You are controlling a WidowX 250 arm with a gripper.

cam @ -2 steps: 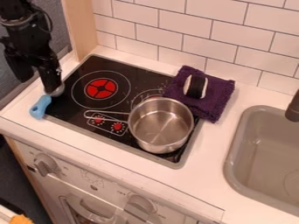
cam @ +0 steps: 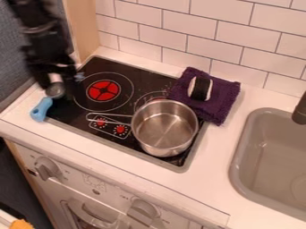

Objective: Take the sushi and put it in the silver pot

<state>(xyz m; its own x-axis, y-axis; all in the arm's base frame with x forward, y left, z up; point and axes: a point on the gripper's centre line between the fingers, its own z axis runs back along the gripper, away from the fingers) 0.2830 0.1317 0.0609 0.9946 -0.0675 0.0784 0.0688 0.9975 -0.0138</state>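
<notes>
The black gripper [cam: 58, 85] hangs at the upper left, over the stove's left edge and far from the sushi. It is open, its two fingers spread apart. The sushi [cam: 200, 88], white with a black band around its middle, lies on a folded purple cloth [cam: 222, 102] at the stove's back right corner. In front of the cloth, on the right part of the stove, stands the silver pot [cam: 164, 127]. Its handle points left, and its inside shows bare metal.
A ladle-like utensil with a blue handle [cam: 41, 109] lies at the stove's left edge, its round metal head beneath the gripper. The black stove [cam: 78, 107] has a red burner on the left. A grey sink [cam: 263, 156] is at the right, below a tiled wall.
The gripper has moved to the right, and the arm above it has shifted the same way. Sushi, cloth, pot and blue-handled utensil have stayed in place.
</notes>
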